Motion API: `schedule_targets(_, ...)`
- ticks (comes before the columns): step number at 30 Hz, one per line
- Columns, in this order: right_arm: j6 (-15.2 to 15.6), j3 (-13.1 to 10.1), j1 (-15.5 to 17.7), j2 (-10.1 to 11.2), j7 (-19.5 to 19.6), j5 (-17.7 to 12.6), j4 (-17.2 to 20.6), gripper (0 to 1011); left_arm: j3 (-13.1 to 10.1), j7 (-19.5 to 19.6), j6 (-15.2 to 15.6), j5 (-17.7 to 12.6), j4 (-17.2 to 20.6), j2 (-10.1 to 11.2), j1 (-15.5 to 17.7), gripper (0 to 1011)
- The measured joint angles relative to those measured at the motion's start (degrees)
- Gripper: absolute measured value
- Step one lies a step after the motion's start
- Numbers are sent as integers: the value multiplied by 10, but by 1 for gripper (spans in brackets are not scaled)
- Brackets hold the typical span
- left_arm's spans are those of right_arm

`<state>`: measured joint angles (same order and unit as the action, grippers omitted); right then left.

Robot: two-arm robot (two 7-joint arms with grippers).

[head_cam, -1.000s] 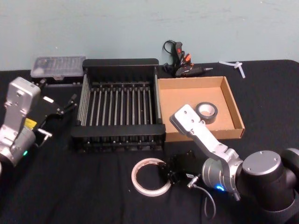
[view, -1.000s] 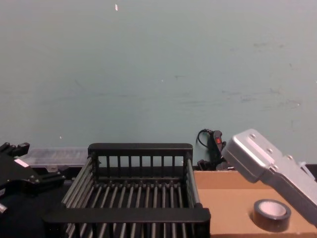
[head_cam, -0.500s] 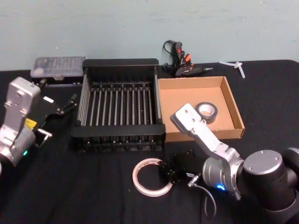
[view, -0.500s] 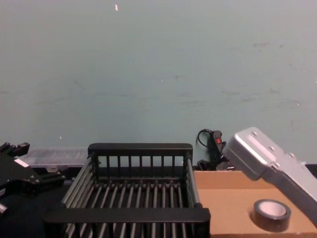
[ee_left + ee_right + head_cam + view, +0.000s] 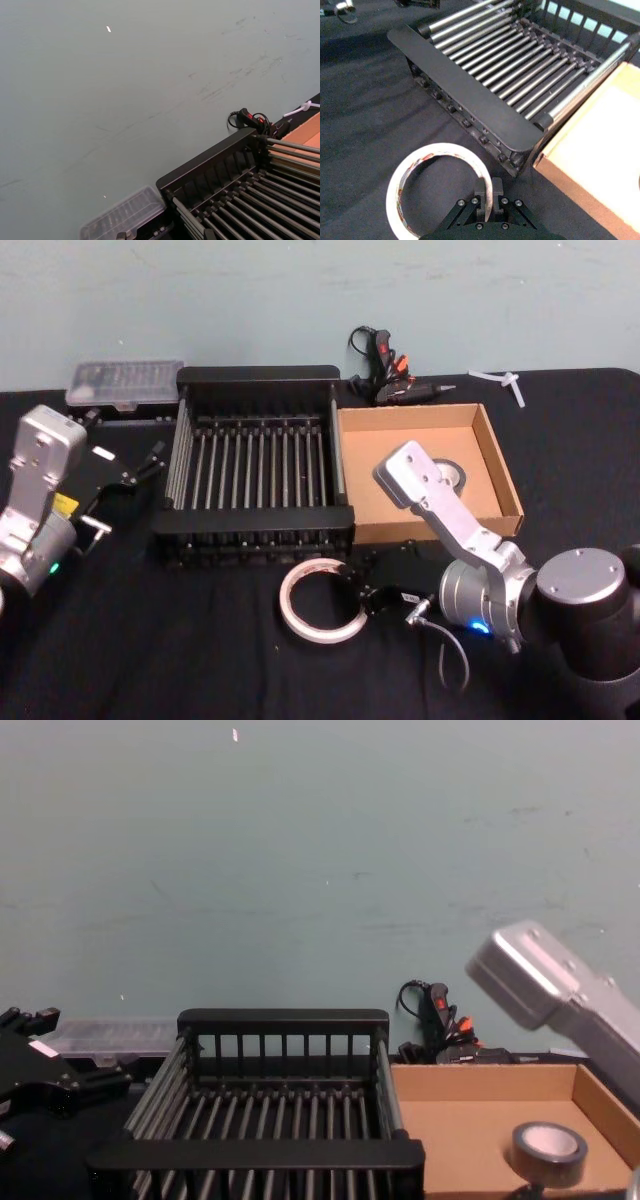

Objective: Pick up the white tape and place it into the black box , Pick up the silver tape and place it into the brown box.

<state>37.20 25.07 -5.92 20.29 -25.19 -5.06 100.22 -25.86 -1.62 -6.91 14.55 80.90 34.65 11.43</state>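
White tape [image 5: 321, 599] is being lifted off the black cloth [image 5: 150, 640], just in front of the black box [image 5: 255, 472], with the right gripper [image 5: 368, 598] closed on the roll's right-hand rim. From the right wrist camera, the two fingers [image 5: 488, 192] sit pinched together across the tape's [image 5: 439, 187] wall, one inside the hole and one outside, red-orange print showing on the inner core. The black box [image 5: 485, 75] stands beyond the roll there, its barred floor bare.

Silver tape [image 5: 447, 475] rests inside the brown box [image 5: 500, 465], towards its right side, partly hidden from the head camera by the right arm's grey link [image 5: 440, 505]. The chest camera shows the roll [image 5: 549, 1152] lying flat on the cardboard floor, the brown box [image 5: 470, 1082] touching the black box's [image 5: 285, 1020] right wall.

Left of the black box, the left gripper [image 5: 140, 472] hangs over the cloth, well apart from both rolls; its fingers are apart. A clear plastic case [image 5: 125, 383] and a glue gun [image 5: 385, 370] sit by the back wall.
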Motion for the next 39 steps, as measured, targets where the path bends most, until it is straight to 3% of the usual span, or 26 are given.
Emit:
schedule_targets(7,-10,-1,-4,11,-9,-10,16,90,0,0,0,0,0,0,0,1001)
schedule_targets(16,-43,-3,-13,26,-13,-24,37,90,0,0,0,0,0,0,0,1001)
schedule_targets(21,-64,-8,-20,25,-2,-30,38,90,0,0,0,0,0,0,0,1001)
schedule_targets(28,-100,-15,-37,12,19,-36,17,90,0,0,0,0,0,0,0,1001)
schedule_targets(39,-150,-14,-82,-18,46,-31,-48,90,0,0,0,0,0,0,0,1001)
